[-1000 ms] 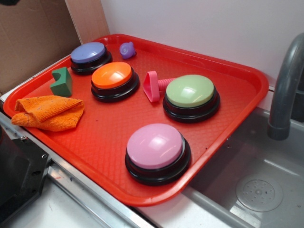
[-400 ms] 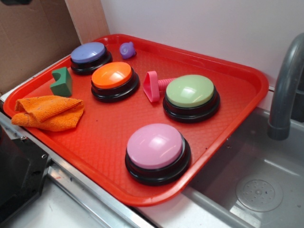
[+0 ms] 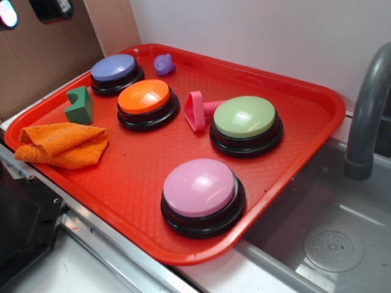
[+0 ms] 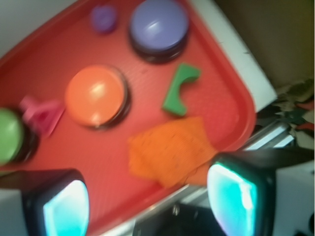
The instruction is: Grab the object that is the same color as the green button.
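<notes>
Apparently unmarked, green block sits beside orange cloth.

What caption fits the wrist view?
Open end effector above a red tray, green block beside orange cloth.

- One red tray is seen, on which everything counted below rests.
- Four dome buttons are counted: one purple button at 11 o'clock on the tray, one orange button near the centre, one green button at 3 o'clock, and one pink button at 5 o'clock.
- One green block is found at 9 o'clock.
- One orange cloth is found at 8 o'clock.
- One pink toy piece is counted, between the orange and green buttons.
- One small purple object is counted at 12 o'clock.
- One grey faucet is seen off the tray, at 3 o'clock.
</notes>
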Robot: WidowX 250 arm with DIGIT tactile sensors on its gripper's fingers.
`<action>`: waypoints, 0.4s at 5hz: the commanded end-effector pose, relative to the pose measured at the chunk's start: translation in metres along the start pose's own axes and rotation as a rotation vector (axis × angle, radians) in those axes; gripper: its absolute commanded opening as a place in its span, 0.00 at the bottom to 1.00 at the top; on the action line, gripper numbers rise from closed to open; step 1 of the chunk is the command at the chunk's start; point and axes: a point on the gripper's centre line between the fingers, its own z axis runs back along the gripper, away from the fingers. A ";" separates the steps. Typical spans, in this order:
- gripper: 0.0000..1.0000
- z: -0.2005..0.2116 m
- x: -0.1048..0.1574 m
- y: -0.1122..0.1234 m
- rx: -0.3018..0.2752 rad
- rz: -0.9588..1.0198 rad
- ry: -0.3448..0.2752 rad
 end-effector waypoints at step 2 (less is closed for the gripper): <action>1.00 -0.061 0.042 0.039 0.055 0.317 -0.104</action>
